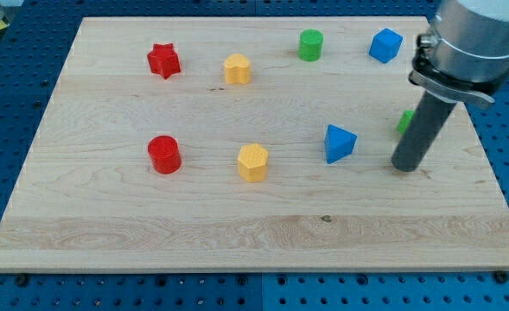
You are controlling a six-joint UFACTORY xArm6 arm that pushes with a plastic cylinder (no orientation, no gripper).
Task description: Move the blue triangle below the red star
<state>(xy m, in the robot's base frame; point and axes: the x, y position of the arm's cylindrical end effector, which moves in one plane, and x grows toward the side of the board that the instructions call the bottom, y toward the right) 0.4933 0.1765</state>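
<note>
Blue triangle (340,143) sitting right of centre on the bench (263,233), well apart from the red star (163,60), which lies far and to the left. Between the two, along the near row: a yellow block (252,162), faceted, just left of the triangle, then a red cylinder (163,155) directly below the star, already filling the spot aimed for. Farther back: another yellow block (237,68), a green cylinder (310,44), a blue cube (385,45). A green block (405,121) half hidden behind the rod. My tip (406,167) down on the bench just right of the triangle, near but not touching. No hand fitted, so no released or clenched state to tell. Task judged barely begun: nearly the whole leftward push left, with the yellow block and red cylinder likely obstacles on the way.
</note>
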